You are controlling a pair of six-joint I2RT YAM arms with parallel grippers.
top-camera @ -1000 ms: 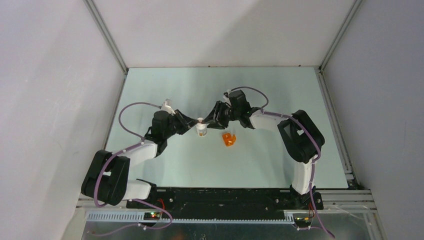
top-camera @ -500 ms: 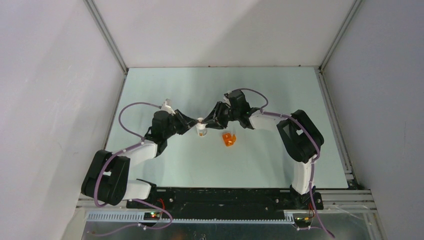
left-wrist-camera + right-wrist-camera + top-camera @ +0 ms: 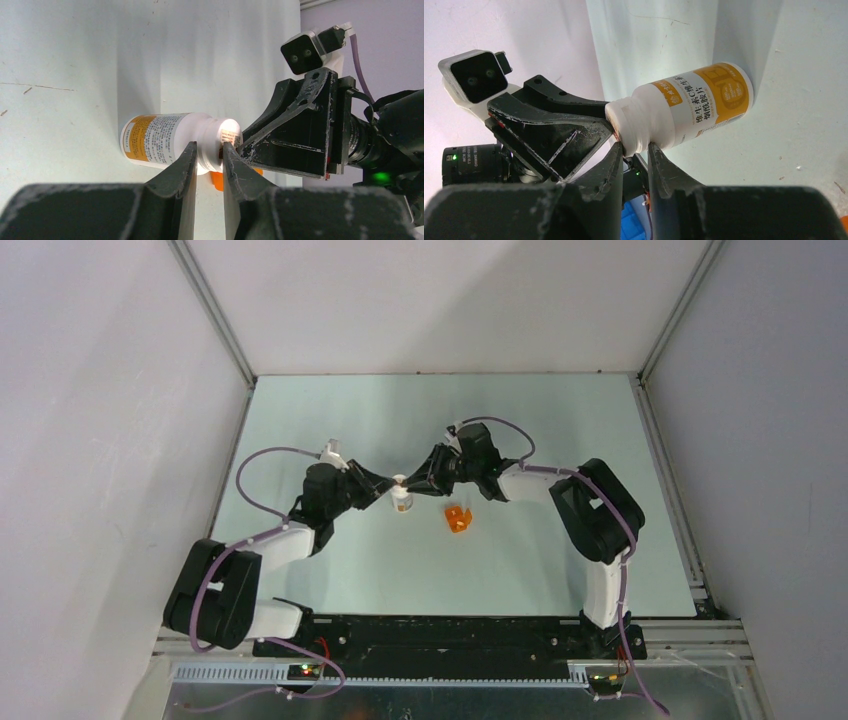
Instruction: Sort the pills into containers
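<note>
White plastic with an orange-and-white printed label, the pill bottle (image 3: 401,499) stands upright on the pale green counter (image 3: 400,420), a little left of its centre, with both arms reaching in to meet it from opposite sides.

The left tool (image 3: 386,493) comes at the pill bottle from the left. In the left wrist view its two black fingers (image 3: 184,167) are drawn close together and press on the edge of the white cap, one at its top and one at its underside, so the left tool is clamped on the pill bottle.

The right tool (image 3: 418,485) comes from the right. In the right wrist view its fingers (image 3: 659,165) pinch the same cap of the pill bottle, with the labelled body sticking out beyond them. It too is closed on the pill bottle. The fingertips of the two tools sit right against each other at the cap.

The orange translucent cup (image 3: 457,519) rests on the counter just to the right of the pill bottle and nearer the arm bases, below the right tool and apart from both tools. A sliver of it shows between the left fingers in the left wrist view.
</note>
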